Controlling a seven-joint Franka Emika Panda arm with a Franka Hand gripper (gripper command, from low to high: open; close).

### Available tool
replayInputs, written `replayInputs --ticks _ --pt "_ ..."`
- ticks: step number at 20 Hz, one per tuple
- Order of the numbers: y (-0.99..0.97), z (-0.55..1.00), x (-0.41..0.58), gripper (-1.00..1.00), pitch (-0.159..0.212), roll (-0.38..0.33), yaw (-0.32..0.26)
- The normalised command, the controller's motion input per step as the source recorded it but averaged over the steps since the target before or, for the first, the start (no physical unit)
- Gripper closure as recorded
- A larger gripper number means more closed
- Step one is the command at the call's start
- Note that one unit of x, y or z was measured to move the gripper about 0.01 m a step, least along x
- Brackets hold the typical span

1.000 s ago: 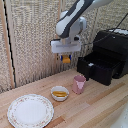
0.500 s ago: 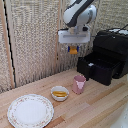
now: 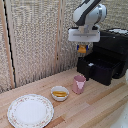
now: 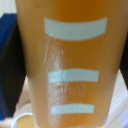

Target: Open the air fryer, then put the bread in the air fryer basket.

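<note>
1. Arm pose. The white arm descends from the top of the exterior view, its wrist turned downward. The pincer [image 3: 83,48] hangs high above the worktop [image 3: 95,107], just before the upper front of the air fryer [image 3: 111,50].

2. Writing. No brand or lettering can be read. In the wrist view three pale horizontal bars cross an orange-brown surface; they carry no legible text.

3. Pincer. It is clenched on the bread [image 3: 82,49], a small orange-brown piece protruding beneath the white wrist block. In the wrist view the bread [image 4: 70,65] fills nearly the whole picture, with a blue fingertip at one edge.

4. Task objects. The air fryer basket [image 3: 101,67] stands pulled out from the black appliance, on the exterior view's right. The held bread is in the air, above the basket's left side and well clear of it.

5. Other objects. A pink cup [image 3: 79,84] stands upright on the worktop near the basket. Beside it sits a small bowl [image 3: 60,93] containing a yellow-orange piece. A patterned plate [image 3: 30,110] lies toward the exterior view's left.
</note>
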Motion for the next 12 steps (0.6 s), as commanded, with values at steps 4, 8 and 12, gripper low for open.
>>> replayInputs --ticks 4,8,12 --pt "-0.44 0.17 -0.060 1.00 0.000 0.003 -0.277" --pt "-0.62 0.02 0.000 1.00 0.000 0.007 -0.209" --pt "-0.73 -0.08 0.000 1.00 0.000 0.044 -0.132"
